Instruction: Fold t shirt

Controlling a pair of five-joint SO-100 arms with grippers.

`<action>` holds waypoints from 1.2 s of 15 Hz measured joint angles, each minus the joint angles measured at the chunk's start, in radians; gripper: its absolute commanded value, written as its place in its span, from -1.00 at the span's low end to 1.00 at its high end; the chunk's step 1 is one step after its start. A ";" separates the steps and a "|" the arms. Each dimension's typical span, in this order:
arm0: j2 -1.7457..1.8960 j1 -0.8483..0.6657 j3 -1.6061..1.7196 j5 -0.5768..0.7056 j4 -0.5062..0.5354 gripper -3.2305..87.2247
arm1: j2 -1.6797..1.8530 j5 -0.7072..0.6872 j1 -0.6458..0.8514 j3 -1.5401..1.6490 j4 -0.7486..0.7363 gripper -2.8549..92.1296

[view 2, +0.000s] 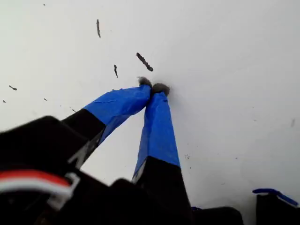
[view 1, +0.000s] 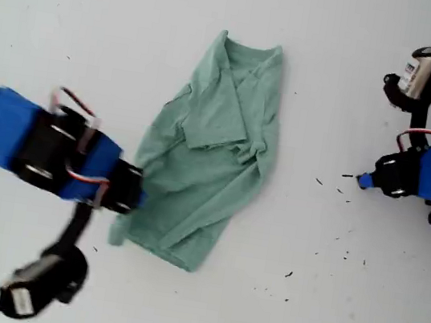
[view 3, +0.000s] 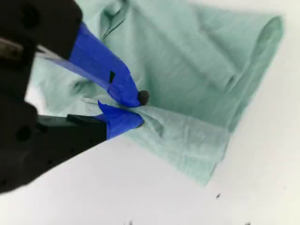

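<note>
Right, my second gripper (view 3: 136,110) has its blue-taped jaws pinched together on a bunched fold of the shirt (view 3: 197,79), cloth puckering where the tips bite. In the exterior view that same gripper (view 1: 136,190) sits at the shirt's (view 1: 209,152) edge on the view's left, low down near the hem, with its blue and black arm (view 1: 32,142) reaching in from the view's left side. A black cable (view 1: 71,229) hangs off the arm toward the lower left corner of that view.

The shirt itself lies in the middle of the white table (view 1: 335,66), partly folded and rumpled: collar toward the top of the exterior view, a sleeve folded in across the chest, and the body slanting down toward the view's lower left. It rests flat apart from the pinched bit.

Over to my first gripper (view 2: 152,88). Its two blue-taped fingers (view 2: 157,131) meet at the dark tips, jaws closed with nothing between them, tips touching or just above bare table (view 2: 234,70). Small dark specks (view 2: 144,61) dot the surface close by. In the exterior view this gripper (view 1: 361,181) is at the view's right, pointing toward the shirt but well apart from it, with the same scatter of specks (view 1: 320,181) between the two. More black hardware and cabling (view 1: 424,71) stands above it at that view's upper right.
</note>
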 measured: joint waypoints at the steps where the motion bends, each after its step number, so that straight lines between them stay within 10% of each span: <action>1: -0.192 0.003 -0.227 0.058 0.006 -0.93 | 0.000 0.003 -0.002 0.000 0.003 -0.92; 6: -0.545 -0.049 -0.509 0.195 -0.078 -0.20 | 0.020 0.026 -0.029 0.006 0.012 -0.92; 14: 0.109 -0.120 -0.339 0.235 0.224 -0.79 | 0.020 0.034 -0.031 0.006 0.012 -0.92; 18: 0.744 -0.183 0.479 0.100 0.029 -0.88 | 0.020 0.034 -0.031 0.006 0.018 -0.92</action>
